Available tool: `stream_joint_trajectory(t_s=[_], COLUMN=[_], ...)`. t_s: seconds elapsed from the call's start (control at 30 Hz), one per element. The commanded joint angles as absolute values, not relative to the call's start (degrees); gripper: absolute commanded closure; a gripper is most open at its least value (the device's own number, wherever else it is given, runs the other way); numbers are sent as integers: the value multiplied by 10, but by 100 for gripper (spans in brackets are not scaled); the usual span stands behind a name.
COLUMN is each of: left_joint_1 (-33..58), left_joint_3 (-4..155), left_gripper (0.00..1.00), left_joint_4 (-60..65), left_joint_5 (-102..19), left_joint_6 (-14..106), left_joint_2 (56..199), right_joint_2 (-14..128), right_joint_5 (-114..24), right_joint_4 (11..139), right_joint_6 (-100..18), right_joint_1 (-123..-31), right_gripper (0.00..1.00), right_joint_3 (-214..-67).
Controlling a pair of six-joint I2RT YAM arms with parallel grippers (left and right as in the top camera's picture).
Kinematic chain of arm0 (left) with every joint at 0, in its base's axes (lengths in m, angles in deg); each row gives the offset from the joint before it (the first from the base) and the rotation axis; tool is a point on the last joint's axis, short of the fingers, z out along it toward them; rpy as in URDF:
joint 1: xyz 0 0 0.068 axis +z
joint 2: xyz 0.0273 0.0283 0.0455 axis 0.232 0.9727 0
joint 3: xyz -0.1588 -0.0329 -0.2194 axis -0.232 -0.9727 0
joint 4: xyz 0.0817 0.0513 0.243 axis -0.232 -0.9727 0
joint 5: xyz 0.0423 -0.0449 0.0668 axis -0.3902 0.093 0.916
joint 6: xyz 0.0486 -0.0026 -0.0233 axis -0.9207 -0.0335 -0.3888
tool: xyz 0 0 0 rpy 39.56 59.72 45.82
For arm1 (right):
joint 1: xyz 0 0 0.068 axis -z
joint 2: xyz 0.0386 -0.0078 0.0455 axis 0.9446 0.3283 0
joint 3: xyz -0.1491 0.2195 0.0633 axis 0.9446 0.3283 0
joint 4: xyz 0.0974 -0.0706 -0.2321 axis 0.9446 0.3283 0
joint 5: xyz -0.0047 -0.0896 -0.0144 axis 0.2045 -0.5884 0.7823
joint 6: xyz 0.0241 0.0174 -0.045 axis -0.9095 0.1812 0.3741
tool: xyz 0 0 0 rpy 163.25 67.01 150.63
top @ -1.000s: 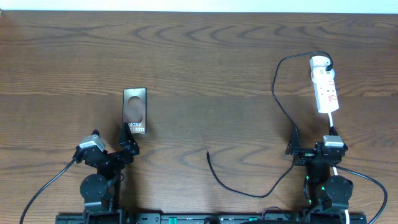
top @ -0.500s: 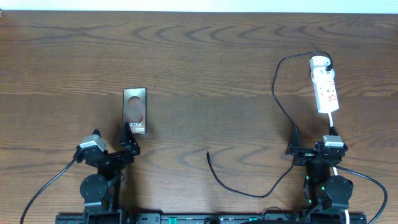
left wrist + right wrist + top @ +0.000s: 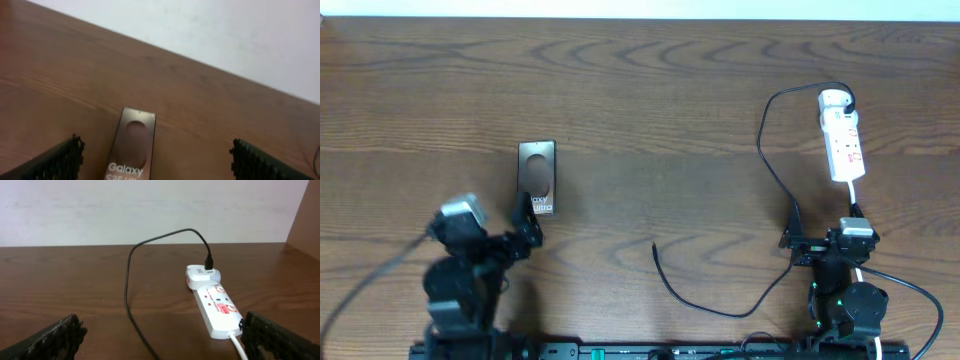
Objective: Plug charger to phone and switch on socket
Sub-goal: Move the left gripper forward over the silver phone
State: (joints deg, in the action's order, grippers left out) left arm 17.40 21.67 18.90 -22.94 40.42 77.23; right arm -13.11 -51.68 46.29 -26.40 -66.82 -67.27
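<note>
The phone (image 3: 537,176) lies flat on the wooden table at the left, its "Galaxy" lettering toward the arm; it also shows in the left wrist view (image 3: 133,145). My left gripper (image 3: 528,222) is open high above the table, short of the phone's near end, its fingers wide apart (image 3: 155,160). The black charger cable (image 3: 765,160) runs from a white plug at the top of the socket strip (image 3: 843,138) down and across to a free tip (image 3: 654,246) at the table's middle front. My right gripper (image 3: 820,232) is open and empty, below the strip (image 3: 220,307), with the cable (image 3: 131,295) between its fingers' span.
The strip's white cord (image 3: 860,200) runs down past the right arm. A pale wall lies beyond the table's far edge (image 3: 150,210).
The left arm has lifted and turned slightly, so its gripper now sits a little higher. The right arm, the cable and the strip have not moved.
</note>
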Motion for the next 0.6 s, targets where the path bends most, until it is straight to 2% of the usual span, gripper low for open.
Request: stream_joint_trajectory(t_s=[0.0,0.2,0.3,0.47,0.5,0.57], left_joint_1=[176,176,176,176,176,176], left_joint_3=[343,621,730,774,774,774], left_gripper=[8,7,8,7,2,2], left_joint_4=[133,-89,-160,-165,-165,-165], left_joint_5=[-226,-226,-226,-226,-226,-226], left_joint_6=[382,348,339,339,341,341], left_joint_2=[892,1170,1290,1395,1414,1437], right_joint_2=[-135,-135,-135,-135,-135,-135], right_joint_5=[-523,-523,-523,-523,-523,-523], right_joint_4=[465,465,465,465,465,465], right_joint_6=[-272,-272,-272,-272,-272,-272], right_joint_1=[-665,-665,-665,-665,-665,-665], right_gripper=[1,1,1,1,1,1], right_joint_3=[-672,-672,-672,-672,-672,-672])
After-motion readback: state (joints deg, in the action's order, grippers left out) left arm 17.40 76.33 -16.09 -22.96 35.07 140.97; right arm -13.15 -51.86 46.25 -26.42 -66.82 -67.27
